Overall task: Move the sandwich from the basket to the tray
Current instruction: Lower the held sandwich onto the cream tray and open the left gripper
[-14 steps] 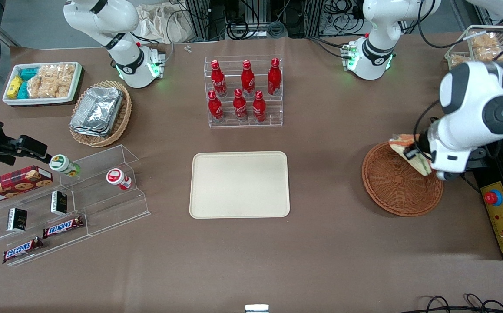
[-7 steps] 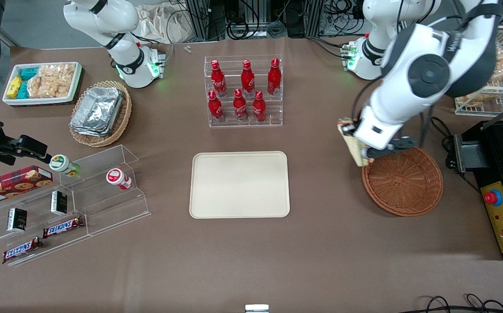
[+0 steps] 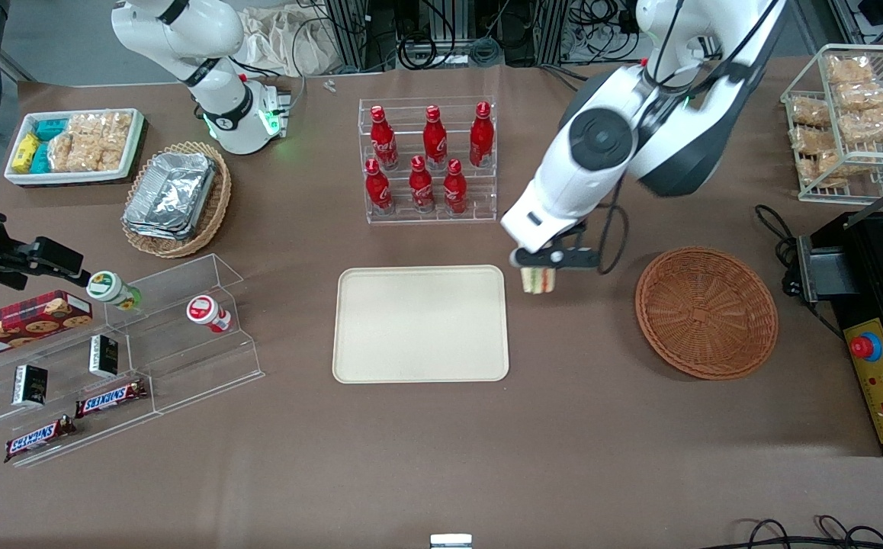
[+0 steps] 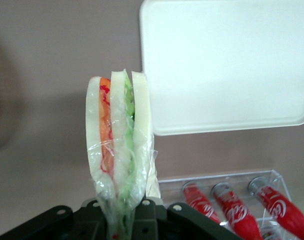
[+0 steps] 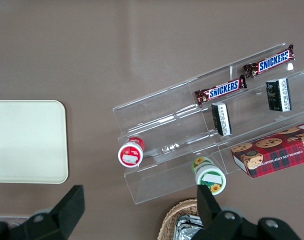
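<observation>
sandwich position: sandwich (image 3: 538, 280) hangs in the air between basket (image 3: 706, 311) and tray (image 3: 420, 323), just off the tray's edge on the working arm's end, above bare table (not over the tray yet)
tray from gripper: in the front view the tray's centre lies at about 8 o'clock from the gripper (image 3: 542, 261); its near corner is just beside the sandwich
sandwich axis: long axis hangs down from the gripper, layers edge-on to the wrist camera, point downward (judged)
gripper state: closed on the sandwich, pinching the wrapped end (image 4: 123, 220); bread, orange-red and green filling show beyond the fingers
basket: nothing in it, well apart at about 3 o'clock from the gripper
next move (judgement): a short sideways carry toward the parked arm's end puts the sandwich over the tray, then lower and release
nearby risk: cola bottle rack (image 3: 428, 160) stands at about 11 o'clock, farther from the front camera; carry path looks free of it
</observation>
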Robot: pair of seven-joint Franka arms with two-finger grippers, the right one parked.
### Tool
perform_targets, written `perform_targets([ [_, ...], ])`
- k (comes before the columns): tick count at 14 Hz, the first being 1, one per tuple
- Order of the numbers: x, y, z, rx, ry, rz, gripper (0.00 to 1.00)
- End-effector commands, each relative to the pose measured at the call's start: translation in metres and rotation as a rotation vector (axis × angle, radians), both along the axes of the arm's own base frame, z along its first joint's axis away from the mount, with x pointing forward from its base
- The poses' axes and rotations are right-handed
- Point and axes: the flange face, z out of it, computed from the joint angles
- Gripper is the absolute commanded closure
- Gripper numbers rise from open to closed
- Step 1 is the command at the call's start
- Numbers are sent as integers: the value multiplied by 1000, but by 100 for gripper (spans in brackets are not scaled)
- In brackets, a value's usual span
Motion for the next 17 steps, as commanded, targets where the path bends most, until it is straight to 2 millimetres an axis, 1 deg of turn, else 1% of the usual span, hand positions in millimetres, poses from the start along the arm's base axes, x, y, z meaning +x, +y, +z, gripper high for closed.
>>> perform_targets([
  [1, 5, -39, -45, 4, -9, 65, 100],
  [3, 13, -46, -73, 39, -81, 63, 100],
  [4, 11, -53, -88, 36, -82, 42, 100],
  [5, 7, -65, -101, 19, -93, 14, 100],
  [6, 7, -71, -115, 9, -105, -7, 100],
  [7, 9, -72, -134, 12, -110, -23, 100],
  [9, 14, -73, -154, 22, -112, -36, 100],
  [11, 13, -75, -172, 25, -87, -39, 100],
  [12, 15, -80, -176, 17, -83, -40, 95],
  [13, 20, -77, -181, 18, -81, -31, 78],
  [15, 25, -72, -185, 28, -87, -40, 0],
  [17, 31, -67, -179, 50, -133, -65, 0],
])
